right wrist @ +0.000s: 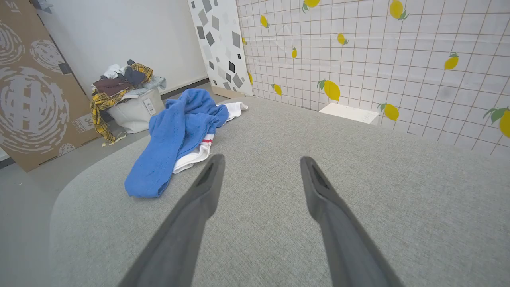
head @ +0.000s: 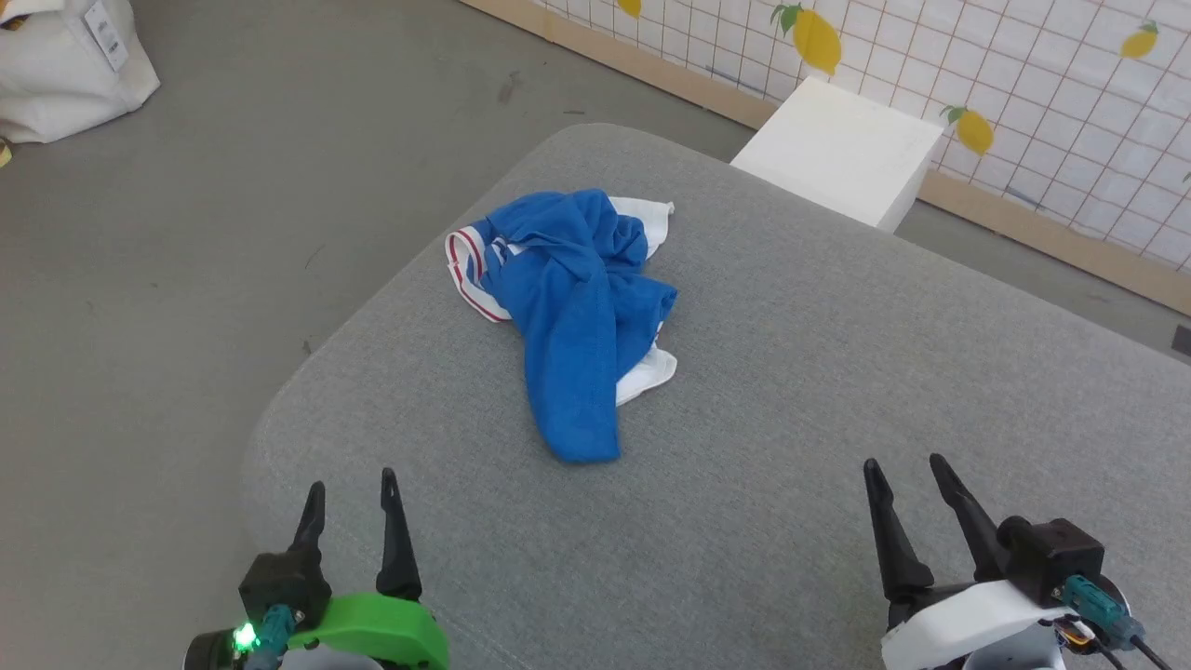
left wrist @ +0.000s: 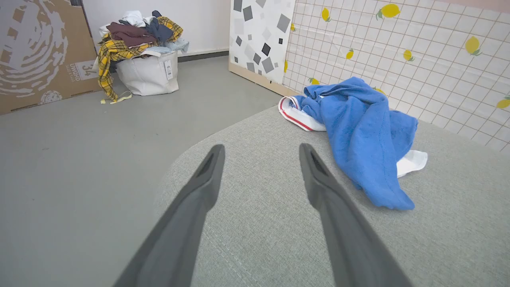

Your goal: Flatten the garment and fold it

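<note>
Garment (head: pixel 568 307) (left wrist: pixel 358 127) (right wrist: pixel 171 131): crumpled in a heap on the grey cushion (head: pixel 837 372), near its left edge toward the far corner; white, red-striped parts poke out from under the blue.
Left gripper (head: pixel 352 478) (left wrist: pixel 261 146): at the cushion's near left corner, fingers spread, nothing between them, well apart from the garment.
Right gripper (head: pixel 903 461) (right wrist: pixel 262 157): by the near edge, further right, fingers spread and empty.
White box (head: pixel 842 149): just past the far edge.
Laundry bag (left wrist: pixel 147 71): on the floor, heaped with clothes.

The garment (head: pixel 577 316) was soft, matt blue knit cloth with smoother white cuffs. The cushion (head: pixel 837 447) under it wore coarse grey woven fabric. The floor (head: pixel 233 233) looked smooth and matt.
</note>
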`<state>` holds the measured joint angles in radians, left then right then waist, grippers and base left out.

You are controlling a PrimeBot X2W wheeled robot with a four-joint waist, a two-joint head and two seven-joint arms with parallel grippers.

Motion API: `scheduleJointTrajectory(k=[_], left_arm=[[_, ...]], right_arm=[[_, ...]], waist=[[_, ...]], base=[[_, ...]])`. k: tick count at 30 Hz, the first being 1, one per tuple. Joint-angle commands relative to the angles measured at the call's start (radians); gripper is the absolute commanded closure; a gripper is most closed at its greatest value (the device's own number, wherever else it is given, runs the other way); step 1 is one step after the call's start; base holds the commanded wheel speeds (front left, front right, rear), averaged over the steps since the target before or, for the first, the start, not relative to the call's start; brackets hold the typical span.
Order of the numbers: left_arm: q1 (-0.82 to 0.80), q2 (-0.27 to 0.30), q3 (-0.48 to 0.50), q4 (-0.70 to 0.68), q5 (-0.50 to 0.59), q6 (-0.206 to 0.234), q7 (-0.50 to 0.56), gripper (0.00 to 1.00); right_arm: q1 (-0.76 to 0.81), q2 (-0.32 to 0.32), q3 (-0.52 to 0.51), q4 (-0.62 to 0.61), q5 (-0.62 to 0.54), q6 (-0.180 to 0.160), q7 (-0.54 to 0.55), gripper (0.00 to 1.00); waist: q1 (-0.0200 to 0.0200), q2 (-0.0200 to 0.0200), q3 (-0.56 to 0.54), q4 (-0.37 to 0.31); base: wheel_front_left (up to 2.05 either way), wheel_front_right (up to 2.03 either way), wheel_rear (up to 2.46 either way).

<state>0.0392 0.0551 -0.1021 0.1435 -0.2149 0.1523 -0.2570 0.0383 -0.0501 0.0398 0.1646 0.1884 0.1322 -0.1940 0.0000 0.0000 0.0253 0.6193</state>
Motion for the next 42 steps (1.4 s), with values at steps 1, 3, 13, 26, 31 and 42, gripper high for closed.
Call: scheduleJointTrajectory(k=[1, 3, 13, 26, 31, 42], left_arm=[[-0.016, -0.005, 0.001, 0.001, -0.015, -0.012, -0.005, 0.00], [-0.055, 0.003, -0.003, 0.018, -0.029, -0.038, -0.004, 0.00], [-0.443, 0.073, 0.039, 0.162, -0.135, -0.153, 0.125, 0.00], [-0.779, 0.149, 0.156, 0.416, -0.383, -0.086, 0.744, 0.00], [-0.770, 0.126, 0.153, 0.424, -0.416, -0.029, 0.880, 0.00], [-0.642, 0.111, 0.099, 0.434, -0.359, -0.014, 0.818, 0.20]], right_arm=[[-0.004, 0.000, -0.003, -0.006, -0.005, -0.002, 0.002, 0.00], [-0.008, 0.000, -0.005, -0.013, -0.011, -0.002, 0.007, 0.00], [-0.059, 0.000, -0.008, -0.096, -0.084, -0.002, 0.070, 0.00], [-0.080, 0.000, -0.097, -0.196, -0.143, -0.002, 0.121, 0.00], [-0.076, -0.011, -0.121, -0.214, -0.140, -0.002, 0.125, 0.00], [-0.078, -0.024, -0.124, -0.225, -0.130, -0.002, 0.134, 0.00]], waist=[[0.0000, 0.0000, 0.007, -0.002], [0.0000, 0.0000, 0.016, -0.007], [0.0000, 0.0000, 0.151, -0.125], [0.0000, 0.0000, 0.337, -0.317], [0.0000, 0.0000, 0.375, -0.337], [0.0000, 0.0000, 0.391, -0.325]], base=[[0.00, 0.00, 0.00], [0.00, 0.00, 0.00], [0.00, 0.00, 0.00], [0.00, 0.00, 0.00], [0.00, 0.00, 0.00], [0.00, 0.00, 0.00]])
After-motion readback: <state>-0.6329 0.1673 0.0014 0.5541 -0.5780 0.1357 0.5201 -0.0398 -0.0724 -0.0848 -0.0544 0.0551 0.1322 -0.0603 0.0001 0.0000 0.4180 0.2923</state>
